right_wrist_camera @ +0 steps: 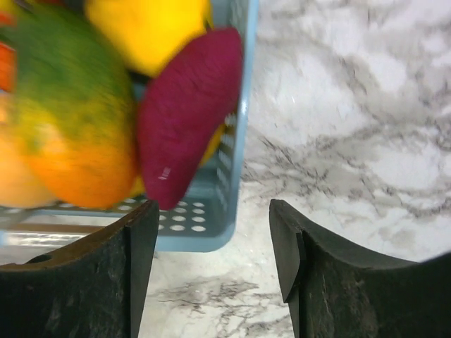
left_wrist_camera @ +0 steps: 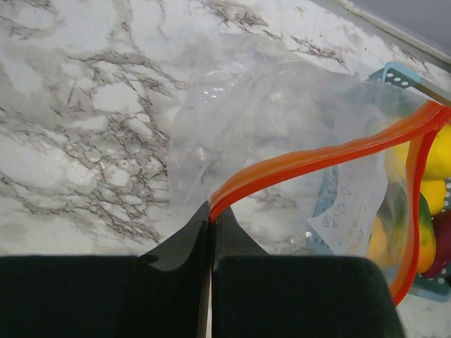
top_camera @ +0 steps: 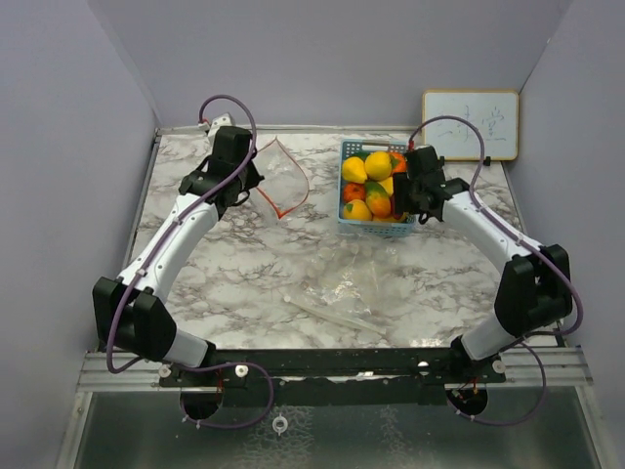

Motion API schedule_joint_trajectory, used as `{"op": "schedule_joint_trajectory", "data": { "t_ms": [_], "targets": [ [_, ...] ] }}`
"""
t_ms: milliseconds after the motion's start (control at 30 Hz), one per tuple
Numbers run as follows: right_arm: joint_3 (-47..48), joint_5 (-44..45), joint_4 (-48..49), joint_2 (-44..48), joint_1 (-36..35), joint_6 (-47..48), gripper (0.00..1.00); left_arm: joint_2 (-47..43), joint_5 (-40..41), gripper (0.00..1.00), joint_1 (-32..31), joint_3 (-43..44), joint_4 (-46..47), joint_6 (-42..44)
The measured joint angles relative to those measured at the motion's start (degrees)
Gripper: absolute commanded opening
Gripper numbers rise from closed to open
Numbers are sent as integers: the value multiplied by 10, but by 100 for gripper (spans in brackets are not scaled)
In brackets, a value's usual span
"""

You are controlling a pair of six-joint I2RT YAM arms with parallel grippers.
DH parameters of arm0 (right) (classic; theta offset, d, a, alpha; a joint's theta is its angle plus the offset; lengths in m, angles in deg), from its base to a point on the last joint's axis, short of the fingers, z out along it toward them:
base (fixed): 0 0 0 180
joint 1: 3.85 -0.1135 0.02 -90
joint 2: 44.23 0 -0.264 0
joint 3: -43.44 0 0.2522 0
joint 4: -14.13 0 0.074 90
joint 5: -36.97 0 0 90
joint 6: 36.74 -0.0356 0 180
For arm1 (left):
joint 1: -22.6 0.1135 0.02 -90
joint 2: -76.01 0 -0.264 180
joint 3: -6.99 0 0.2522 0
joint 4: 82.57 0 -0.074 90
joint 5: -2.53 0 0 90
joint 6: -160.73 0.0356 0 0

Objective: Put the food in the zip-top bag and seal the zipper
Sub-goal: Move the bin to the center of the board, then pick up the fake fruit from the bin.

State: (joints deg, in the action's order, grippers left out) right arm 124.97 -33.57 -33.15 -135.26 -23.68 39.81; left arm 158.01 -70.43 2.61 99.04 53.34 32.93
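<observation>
My left gripper is shut on the orange-red zipper rim of the clear zip-top bag and holds its mouth open at the back left; in the left wrist view the gripper pinches the zipper. The food, yellow, orange, green and red toy fruits, lies heaped in the light blue basket. My right gripper is open and empty at the basket's right side; in the right wrist view it hovers over the basket's corner, near a purple piece and an orange-green fruit.
A small whiteboard leans on the back right wall. Other clear plastic bags lie flat on the marble table in the middle front. Walls close in the table on three sides.
</observation>
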Motion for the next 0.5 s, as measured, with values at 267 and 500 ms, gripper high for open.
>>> {"op": "schedule_joint_trajectory", "data": {
  "t_ms": [267,500],
  "targets": [
    [102,-123,12,17,-1,20,65,44,-42,0,-14,14,10,-14],
    [146,-190,36,-74,-16,16,68,67,-68,0,-32,15,11,-18]
  ]
}}
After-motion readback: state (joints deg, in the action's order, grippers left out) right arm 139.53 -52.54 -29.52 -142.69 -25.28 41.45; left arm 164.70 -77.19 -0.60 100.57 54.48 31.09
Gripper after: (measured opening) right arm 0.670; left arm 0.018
